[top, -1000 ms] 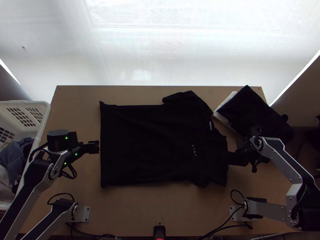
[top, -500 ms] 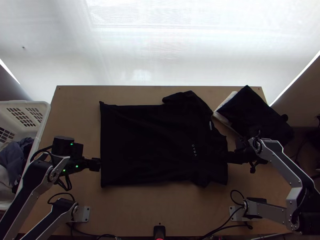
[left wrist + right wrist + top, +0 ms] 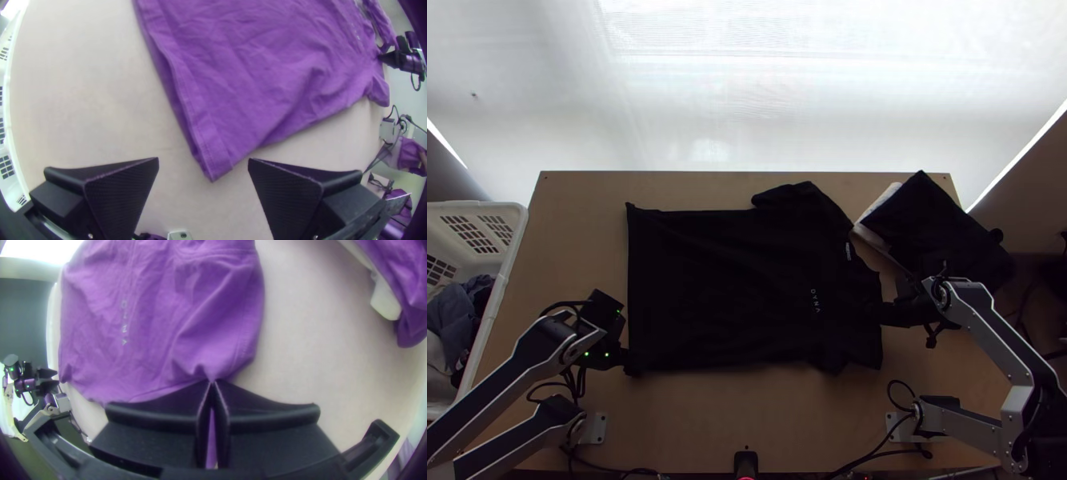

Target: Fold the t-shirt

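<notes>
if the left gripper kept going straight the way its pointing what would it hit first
Probably the hem corner of the spread black cloth t-shirt, in line between the left gripper's open jaws; its height above the cloth is unclear.

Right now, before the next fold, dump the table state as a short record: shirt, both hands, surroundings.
shirt: black, spread on the table, far sleeve out to the side
hem: toward the basket side
left_hand: open, at the hem corner nearest the arm bases, not gripping
right_hand: shut on the shirt's edge, at the end opposite the hem
other_cloth: dark piece over a white one, far right of table
basket: white, left of table, clothes inside
fold_state: body not yet folded in half lengthwise, hem to collar
</notes>
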You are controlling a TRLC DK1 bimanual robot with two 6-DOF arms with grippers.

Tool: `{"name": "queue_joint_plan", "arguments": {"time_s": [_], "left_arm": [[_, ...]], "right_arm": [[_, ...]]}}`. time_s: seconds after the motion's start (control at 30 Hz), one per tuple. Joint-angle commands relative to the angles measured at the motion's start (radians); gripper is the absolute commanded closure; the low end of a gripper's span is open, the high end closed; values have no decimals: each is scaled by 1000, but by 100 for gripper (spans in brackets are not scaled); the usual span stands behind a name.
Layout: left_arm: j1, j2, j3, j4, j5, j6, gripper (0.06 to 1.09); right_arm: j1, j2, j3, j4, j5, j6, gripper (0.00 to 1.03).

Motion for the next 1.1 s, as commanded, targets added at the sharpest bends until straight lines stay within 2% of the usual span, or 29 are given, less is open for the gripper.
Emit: {"name": "queue_joint_plan", "arguments": {"time_s": [0.0, 0.07, 0.43, 0.5, 0.53, 0.57, 0.6, 0.77, 0.97, 1.07], "left_arm": [[-144, 55, -25, 8, -7, -69, 20], [-147, 54, -32, 22, -8, -67, 26], [-159, 66, -81, 138, 1, -66, 26], [-167, 67, -93, 169, 5, -72, 49], [-164, 61, -105, 206, -4, -87, 67], [-161, 57, -110, 223, -24, -92, 91], [-161, 58, -111, 234, -36, -92, 105], [-107, 44, -102, 257, -48, -50, 105], [215, -15, 126, 275, -38, 40, 105], [363, -9, 220, 369, 1, 71, 105]], "right_arm": [[3, -22, -5, -1, 1, 2, 100], [2, -22, -8, -1, 1, 2, 100], [2, -29, -11, -1, 1, -1, 100], [0, -27, -12, -1, 1, -1, 100], [-1, -29, -12, -1, 1, -1, 100], [-3, -29, -14, -1, 1, -1, 100], [-3, -33, -14, -1, 1, -1, 100], [-20, -47, -1, -6, 1, -10, 100], [3, -253, 146, -29, -1, -7, 100], [27, -302, 256, -26, -2, -12, 100]]}}
